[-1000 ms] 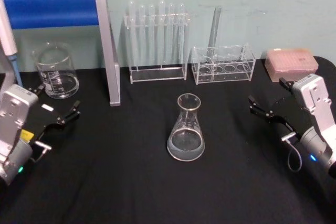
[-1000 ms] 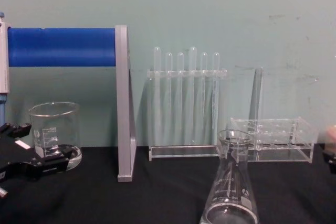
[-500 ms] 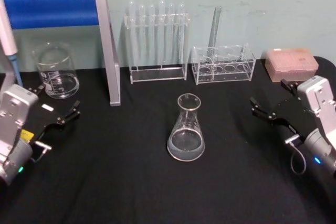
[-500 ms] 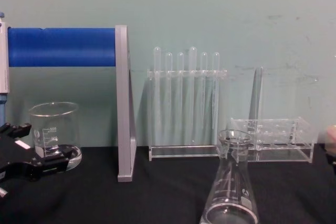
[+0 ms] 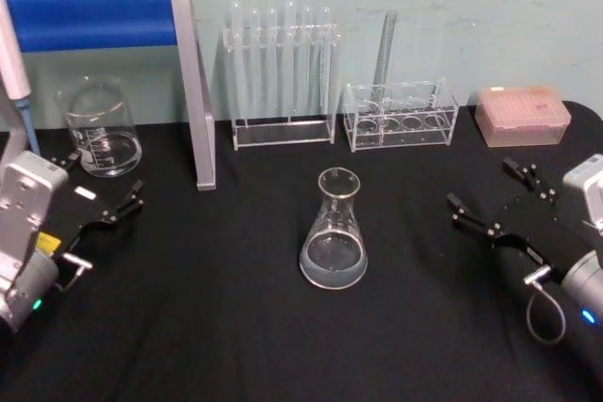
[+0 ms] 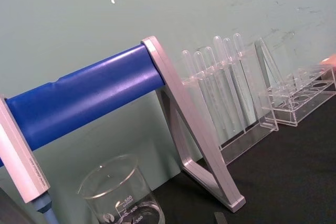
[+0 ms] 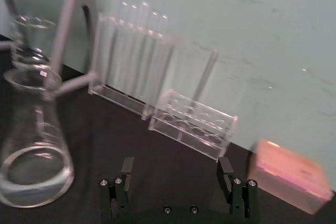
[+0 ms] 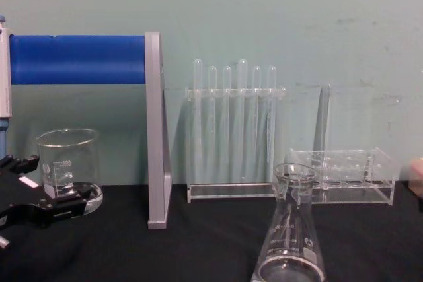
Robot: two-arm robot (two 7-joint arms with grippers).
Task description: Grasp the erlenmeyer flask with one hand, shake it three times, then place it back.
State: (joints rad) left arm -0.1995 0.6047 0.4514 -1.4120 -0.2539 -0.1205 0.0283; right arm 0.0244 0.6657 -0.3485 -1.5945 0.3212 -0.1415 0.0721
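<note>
The left gripper (image 5: 99, 184) hovers over the black desk (image 5: 217, 327), fingers spread, just in front of the beaker (image 5: 99, 129). The chest view shows this gripper side-on at its left edge. The left wrist view brings the blue-barred stand (image 6: 89, 93) up close. At centre the flask (image 5: 334, 233) stands upright on the desk, well apart from both grippers. The head view looks down into its mouth, and the chest view shows its white marks from the side. In the right wrist view the right gripper (image 7: 176, 169) is spread wide and empty, with the flask nearby.

Counted: 1 beaker, 1 stand, 1 flask, 2 racks, 6 tubes in the tall rack (image 5: 283, 72), 1 in the low rack (image 5: 400, 118), 1 pink box (image 5: 523, 115).
</note>
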